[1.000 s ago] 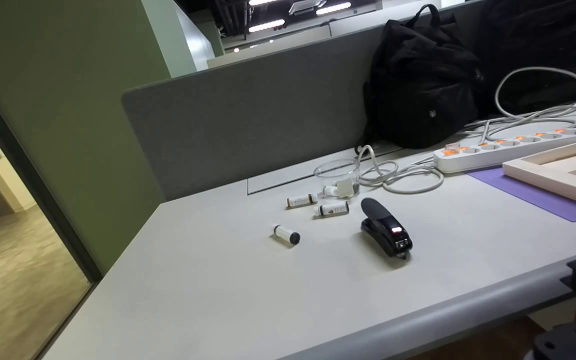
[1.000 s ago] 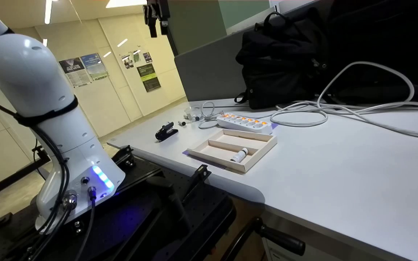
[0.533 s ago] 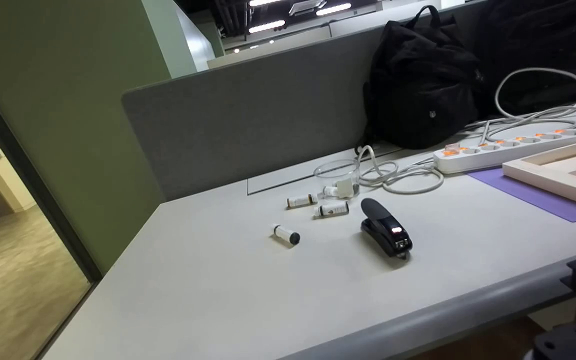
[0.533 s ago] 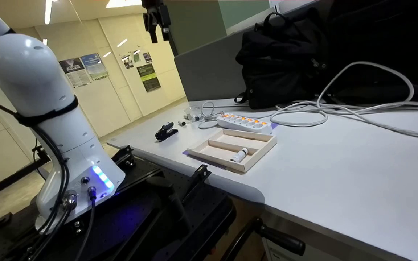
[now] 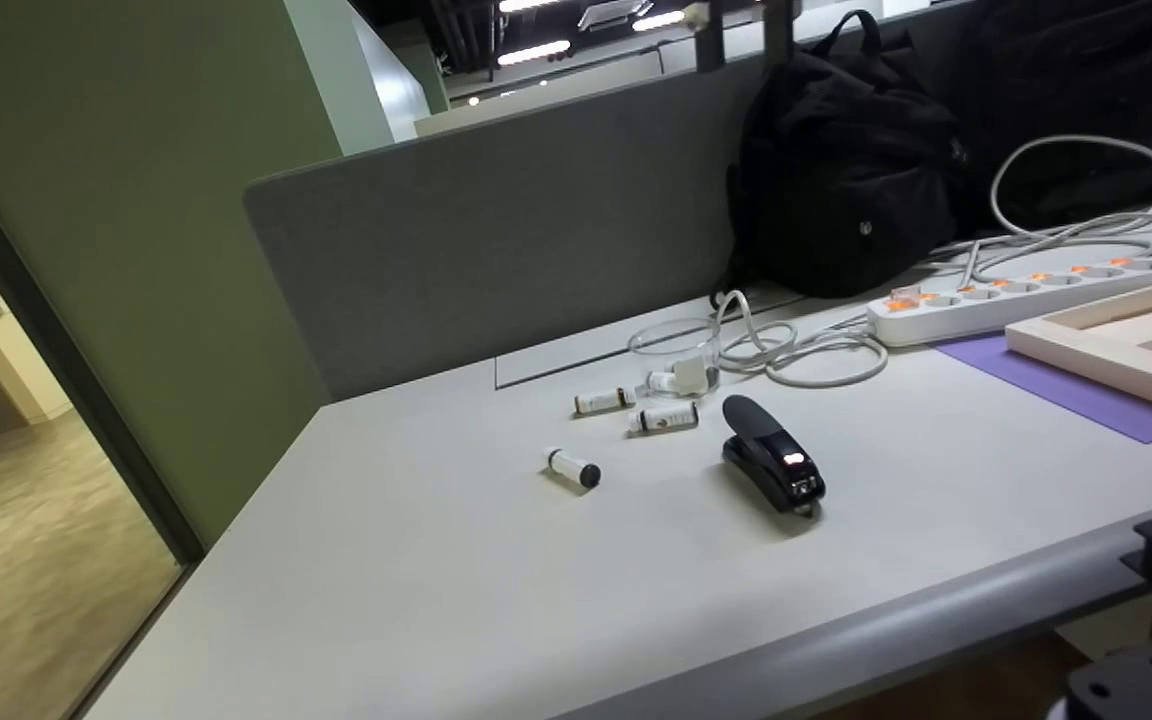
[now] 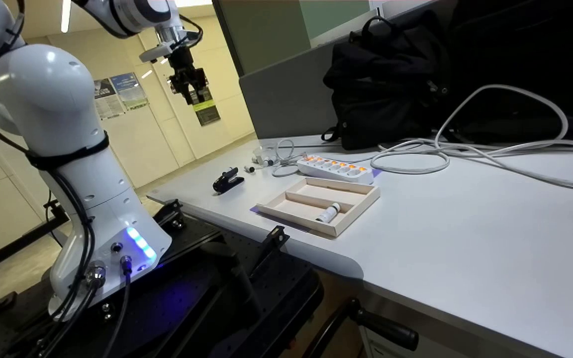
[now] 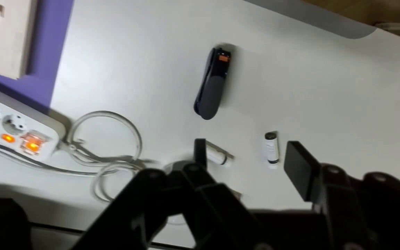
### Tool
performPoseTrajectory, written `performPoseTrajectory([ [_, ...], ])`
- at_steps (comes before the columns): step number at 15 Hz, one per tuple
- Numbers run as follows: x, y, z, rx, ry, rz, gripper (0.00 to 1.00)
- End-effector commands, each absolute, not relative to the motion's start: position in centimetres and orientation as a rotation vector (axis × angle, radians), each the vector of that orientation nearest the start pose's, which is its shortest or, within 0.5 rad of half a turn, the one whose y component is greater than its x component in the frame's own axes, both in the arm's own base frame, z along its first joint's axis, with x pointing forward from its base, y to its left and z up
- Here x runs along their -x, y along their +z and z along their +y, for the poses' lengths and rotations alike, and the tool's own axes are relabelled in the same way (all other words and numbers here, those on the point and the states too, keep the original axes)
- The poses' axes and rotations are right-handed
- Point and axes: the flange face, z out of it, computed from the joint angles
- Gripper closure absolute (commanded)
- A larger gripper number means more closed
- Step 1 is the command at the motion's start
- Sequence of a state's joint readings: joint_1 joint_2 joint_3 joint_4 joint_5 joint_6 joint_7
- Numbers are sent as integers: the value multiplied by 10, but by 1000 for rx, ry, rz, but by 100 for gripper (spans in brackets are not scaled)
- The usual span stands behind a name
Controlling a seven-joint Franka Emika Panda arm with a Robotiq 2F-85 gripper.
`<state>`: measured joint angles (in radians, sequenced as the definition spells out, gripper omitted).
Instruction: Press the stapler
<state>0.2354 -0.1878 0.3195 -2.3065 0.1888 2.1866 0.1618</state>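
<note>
The black stapler (image 5: pixel 774 460) lies on the white table, its glossy top arm raised at the grey end. It also shows in an exterior view (image 6: pixel 228 181) left of the wooden tray, and in the wrist view (image 7: pixel 214 86) above the fingers. My gripper (image 6: pixel 195 99) hangs high above the table, well apart from the stapler. Its fingertips show at the top edge in an exterior view (image 5: pixel 744 55). In the wrist view the gripper (image 7: pixel 247 163) has its fingers wide apart with nothing between them.
Several small white bottles (image 5: pixel 573 469) lie near the stapler, by a white plug (image 5: pixel 674 335). A power strip (image 6: pixel 335 170) with looped cables, a wooden tray (image 6: pixel 358 211) and a black backpack (image 6: pixel 386 89) are also on the table. A grey partition (image 5: pixel 516 230) stands behind.
The gripper has come down, slightly left in an exterior view where more of the arm now shows. Its fingertips have entered at the top of an exterior view. The stapler has not moved.
</note>
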Motion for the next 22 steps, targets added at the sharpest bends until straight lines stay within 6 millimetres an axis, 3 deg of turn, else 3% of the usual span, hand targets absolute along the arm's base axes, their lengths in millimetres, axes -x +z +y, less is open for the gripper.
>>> performPoseTrajectory([
  [1, -419, 380, 312, 2988, -138, -544, 69],
  [4, -442, 340, 334, 2983, -191, -634, 89],
  [6, -452, 323, 335, 3096, -73, -641, 99],
  [7, -435, 327, 326, 3027, -131, -680, 85],
  [9, -446, 313, 329, 3060, -73, -679, 98],
  [15, -451, 316, 333, 3066, -67, -685, 100],
  [20, -455, 275, 327, 3027, -131, -605, 100],
  [22, -462, 253, 323, 3019, -83, -624, 100],
])
